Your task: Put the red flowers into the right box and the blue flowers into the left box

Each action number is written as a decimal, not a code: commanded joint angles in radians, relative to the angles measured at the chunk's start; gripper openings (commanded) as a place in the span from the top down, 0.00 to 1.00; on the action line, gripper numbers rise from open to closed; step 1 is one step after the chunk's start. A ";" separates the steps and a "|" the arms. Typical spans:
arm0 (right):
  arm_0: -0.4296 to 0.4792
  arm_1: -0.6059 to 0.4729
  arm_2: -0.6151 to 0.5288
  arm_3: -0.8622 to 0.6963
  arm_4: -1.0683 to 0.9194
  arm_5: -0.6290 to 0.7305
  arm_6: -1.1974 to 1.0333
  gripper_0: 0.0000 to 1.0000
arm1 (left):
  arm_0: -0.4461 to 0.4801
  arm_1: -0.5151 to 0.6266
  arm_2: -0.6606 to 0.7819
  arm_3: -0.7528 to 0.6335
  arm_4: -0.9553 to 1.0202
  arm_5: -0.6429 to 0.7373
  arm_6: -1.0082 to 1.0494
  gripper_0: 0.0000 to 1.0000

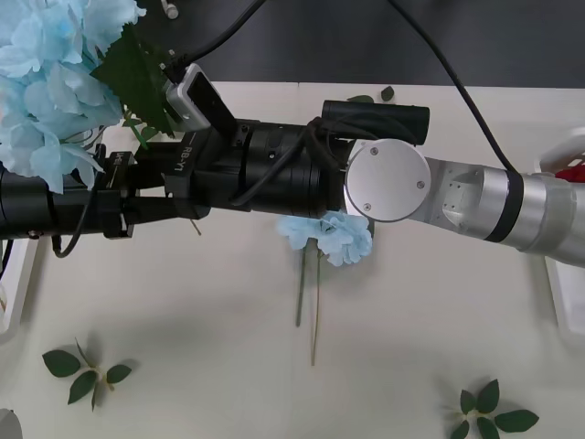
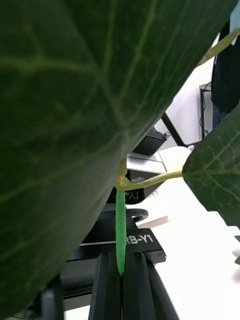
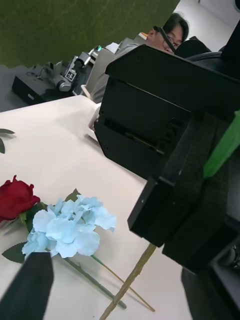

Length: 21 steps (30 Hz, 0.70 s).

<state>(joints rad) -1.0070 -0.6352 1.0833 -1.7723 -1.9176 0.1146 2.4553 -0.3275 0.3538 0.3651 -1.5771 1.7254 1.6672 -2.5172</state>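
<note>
A blue flower point(image 1: 50, 82) is riding high at the table's left, its stem point(image 2: 120, 235) clenched in the right gripper point(image 2: 121, 280); the left gripper point(image 1: 128, 215) sits just beside, its jaws spread. Judging by this, a handover toward the left box point(image 1: 14, 283) is underway — next, the left jaws need to be closing on the stem.

"RB-Y1" is printed in white on the black pincer body point(image 2: 137, 239) in the right wrist view, and the same lettering is seen on the black arm housing point(image 1: 189, 151) in the front view.
</note>
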 commanded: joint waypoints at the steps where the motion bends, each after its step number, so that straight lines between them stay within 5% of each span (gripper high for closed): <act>1: -0.030 -0.006 -0.006 -0.015 -0.009 -0.004 0.030 1.00 | -0.022 0.004 -0.017 -0.017 0.016 -0.009 -0.029 0.86; 3: -0.030 -0.006 -0.006 -0.015 -0.009 -0.004 0.030 1.00 | -0.021 0.004 -0.018 -0.017 0.016 -0.009 -0.029 1.00; 15: -0.030 -0.006 -0.006 -0.015 -0.009 -0.004 0.030 0.98 | -0.021 0.004 -0.018 -0.017 0.031 -0.012 -0.029 1.00; 21: -0.030 -0.006 -0.006 -0.015 -0.009 -0.004 0.030 0.24 | -0.021 0.004 -0.018 -0.017 0.039 -0.017 -0.028 1.00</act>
<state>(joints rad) -1.0070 -0.6352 1.0829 -1.7721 -1.9176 0.1099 2.4553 -0.3275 0.3538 0.3572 -1.5771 1.7504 1.6649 -2.5172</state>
